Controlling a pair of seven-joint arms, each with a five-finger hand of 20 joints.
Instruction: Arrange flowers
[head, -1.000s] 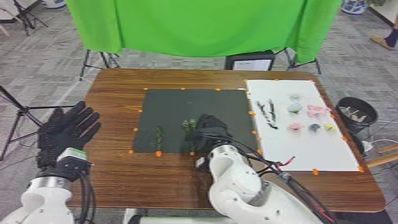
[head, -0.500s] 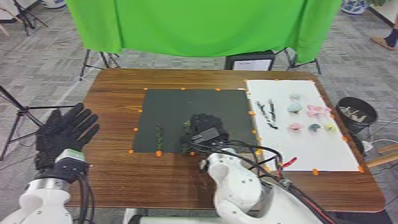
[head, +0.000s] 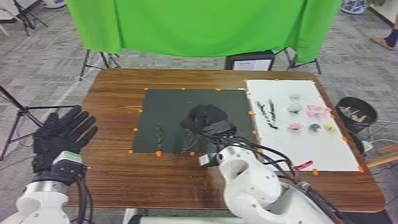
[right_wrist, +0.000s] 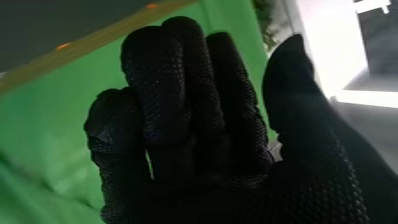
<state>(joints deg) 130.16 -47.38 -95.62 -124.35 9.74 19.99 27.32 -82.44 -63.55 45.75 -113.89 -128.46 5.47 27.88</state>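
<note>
- One green stem (head: 189, 140) lies on the dark mat (head: 169, 107), just on the robot's side of the right hand (head: 205, 116) and a little to its left.
- A second green stem (head: 159, 137) lies farther to the left of that hand, roughly in line with the first and apart from it.
- The right hand itself is over the mat, palm and fingers relaxed and open, the fingers close together and the thumb standing off to the side.
- To the hand's right, past the mat's edge, is a white board (head: 306, 152). On its left side lie dark branches (head: 267, 113), close together.
- Farther right than the branches, on the same board, are small flower heads: pink ones (head: 316, 111), a paler pink one (head: 295, 127), a blue-grey one (head: 314, 127) and a yellow one (head: 330, 128). A pale blue-green one (head: 294, 107) sits just right of the branches.
- Beyond the board, well to the right of the hand, stands a black bin (head: 357, 111) beside the table.
- Around mat and board, orange markers (head: 159, 154) dot the brown table (head: 115, 187).
- Well to the left of the right hand, the left hand (head: 60, 137) is open, its fingers spread, over the table's left edge.
- Ahead of the right hand, past the table, hangs a green cloth (head: 204, 25).
</note>
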